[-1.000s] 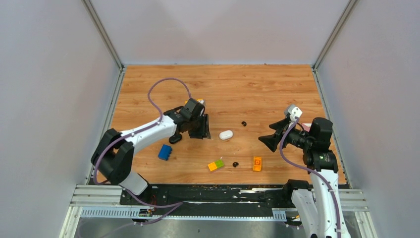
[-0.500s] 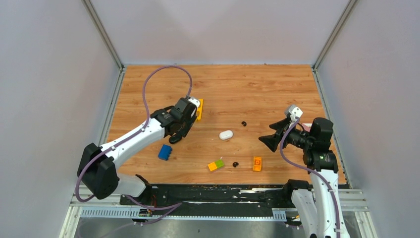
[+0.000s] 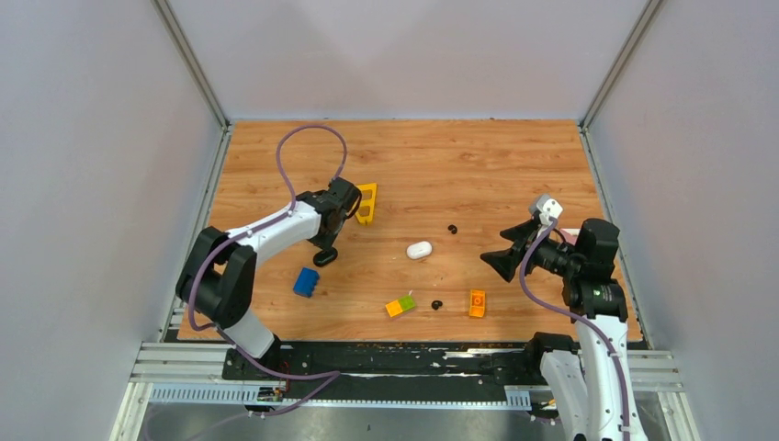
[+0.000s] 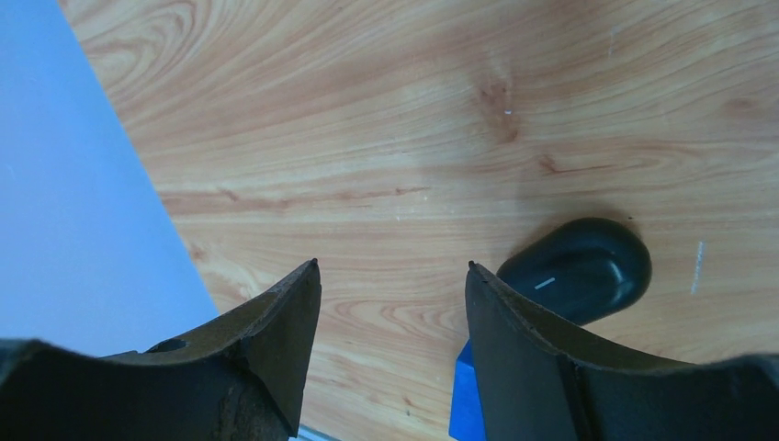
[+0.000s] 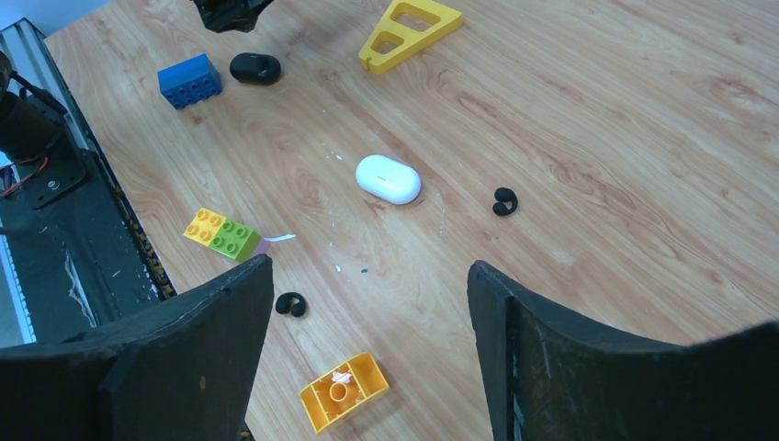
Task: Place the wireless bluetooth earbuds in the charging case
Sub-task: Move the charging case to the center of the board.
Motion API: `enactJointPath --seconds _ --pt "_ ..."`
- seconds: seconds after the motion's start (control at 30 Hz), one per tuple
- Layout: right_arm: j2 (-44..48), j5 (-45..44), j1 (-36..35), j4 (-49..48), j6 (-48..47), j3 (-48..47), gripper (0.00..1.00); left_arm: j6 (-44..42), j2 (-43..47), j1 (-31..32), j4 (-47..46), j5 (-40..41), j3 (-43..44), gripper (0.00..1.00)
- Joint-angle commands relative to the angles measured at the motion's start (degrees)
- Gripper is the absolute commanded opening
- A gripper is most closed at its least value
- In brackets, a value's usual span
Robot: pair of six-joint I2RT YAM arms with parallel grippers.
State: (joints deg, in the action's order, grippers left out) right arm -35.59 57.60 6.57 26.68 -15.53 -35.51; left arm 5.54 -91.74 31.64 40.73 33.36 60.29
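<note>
White and glossy, the charging case (image 5: 388, 178) lies mid-way across the bench (image 5: 597, 110), lid seemingly shut. It looks light and slippery, best pinched across its narrow sides. Two black earbuds (image 5: 504, 201) lie apart from it, tiny and likely to skitter. All this shows from the right claw (image 5: 370, 266), spread wide; the left claw (image 4: 393, 266), spread and empty, sees only a dark oval lump (image 4: 579, 268) and the edge of a blue block.

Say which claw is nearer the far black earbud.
Right. The right claw hangs just right of the earbud; the left claw is far left, beyond the case.
</note>
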Motion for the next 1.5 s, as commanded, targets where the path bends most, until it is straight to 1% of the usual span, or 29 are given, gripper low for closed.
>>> enactJointPath --seconds 0.0,0.3,0.43,0.57,0.73,0.87,1.03,1.17,1.23,1.33,1.47 --pt "0.7 1.93 0.29 -1.57 -0.73 0.0 0.77 0.41 -1.27 -0.26 -1.09 2.2 1.05 0.66" --pt "0.7 2.22 0.38 -1.4 -0.81 0.0 0.77 -4.46 -3.82 -0.26 -5.28 0.74 -2.41 0.63" --pt "0.85 2.28 0.46 -1.22 -0.89 0.0 0.77 -5.45 -3.53 -0.28 -5.24 -0.79 -2.98 0.62" --pt "1.05 2.42 0.63 -1.1 -0.91 -0.09 0.77 -6.38 -2.65 -0.26 -4.27 -0.16 -3.76 0.61" --pt "1.1 2.95 0.7 -1.2 -0.92 0.01 0.77 -6.62 -0.32 -0.19 -5.41 -5.86 -5.66 0.6" --pt "1.18 3.04 0.72 -1.23 -0.99 0.08 0.77 -6.18 -0.49 0.16 -5.31 -6.77 -6.71 0.59" --pt "1.32 3.04 0.81 -1.18 -0.99 0.09 0.77 -7.07 1.73 4.44 -6.47 -8.35 -7.81 0.58" --pt "1.16 3.06 0.9 -1.36 -0.94 0.17 0.77 -7.16 1.58 7.38 -7.2 -6.42 -7.79 0.58" --pt "1.1 3.17 0.9 -1.36 -0.99 0.17 0.77 -6.58 0.76 8.69 -7.31 -6.07 -6.99 0.58" --pt "1.05 3.26 0.9 -1.36 -0.99 0.26 0.77 -6.04 -1.75 10.46 -6.3 -7.73 -5.08 0.57" --pt "1.05 3.23 1.07 -1.31 -0.97 0.26 0.77 -5.85 -4.85 13.46 -4.84 -6.68 -2.13 0.56"
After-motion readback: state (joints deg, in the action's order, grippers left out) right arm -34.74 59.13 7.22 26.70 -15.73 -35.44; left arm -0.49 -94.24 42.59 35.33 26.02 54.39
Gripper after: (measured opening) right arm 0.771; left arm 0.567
